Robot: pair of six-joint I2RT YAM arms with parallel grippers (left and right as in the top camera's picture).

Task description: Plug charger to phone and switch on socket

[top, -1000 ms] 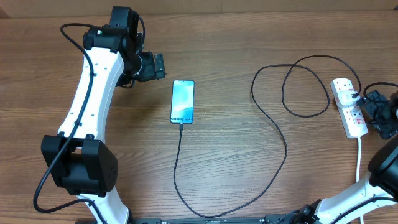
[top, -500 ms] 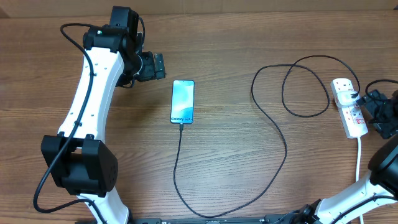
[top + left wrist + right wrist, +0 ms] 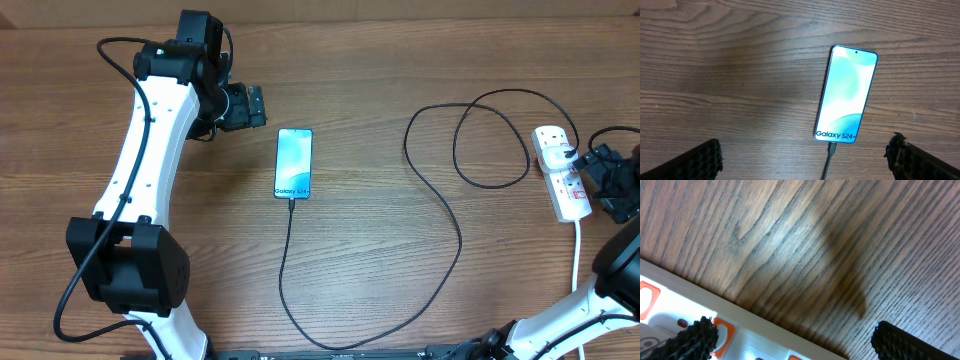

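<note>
**Both pincers apart, charger at the phone**

Left of the desk's centre, the left pincer (image 3: 258, 106) hangs with its jaws wide apart, holding nothing. Just to its right, and apart from it, the phone (image 3: 294, 163) lies flat with its screen lit and up. The charger (image 3: 281, 265) meets the phone's near end with its connector tip. Its black cable runs toward the near edge, sweeps right, then curls into a loop on the far right. It ends in a white plug seated in the socket (image 3: 560, 172), a white strip lying near the right edge. The right pincer (image 3: 598, 180) sits just right of the socket, jaws spread and empty. Its wrist view shows orange-red switches (image 3: 722, 330) beside one finger; whether they are on cannot be told.
</note>
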